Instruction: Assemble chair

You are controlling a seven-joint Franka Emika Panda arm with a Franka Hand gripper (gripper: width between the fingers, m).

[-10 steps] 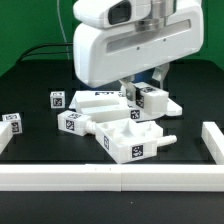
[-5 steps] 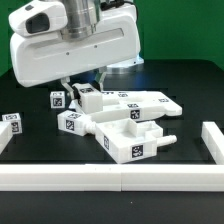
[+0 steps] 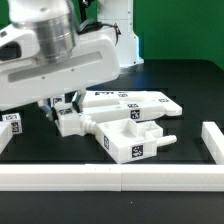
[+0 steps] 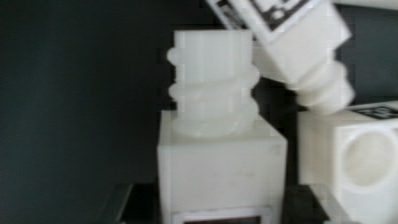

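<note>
My gripper (image 3: 62,106) is low over the left part of the black table, shut on a white pegged chair part (image 4: 217,150). The dark fingers (image 4: 139,205) press both sides of its square body, and its ribbed peg (image 4: 214,70) points away from me. Just past the peg lies another ribbed, tagged chair part (image 4: 299,45), tilted. The boxy open seat frame (image 3: 135,142) stands right of the gripper in the exterior view. A flat tagged chair piece (image 3: 135,100) lies behind the frame. Another tagged part (image 3: 12,121) rests at the far left.
A long plain white rail (image 3: 100,178) runs along the front edge, with a short white rail (image 3: 213,140) at the exterior view's right. The big white arm body (image 3: 60,55) hangs over the left half and hides what lies beneath it.
The arm has swung from the exterior view's right to its left, carrying the held part, and has come lower. The flat piece behind the seat frame is now uncovered.
</note>
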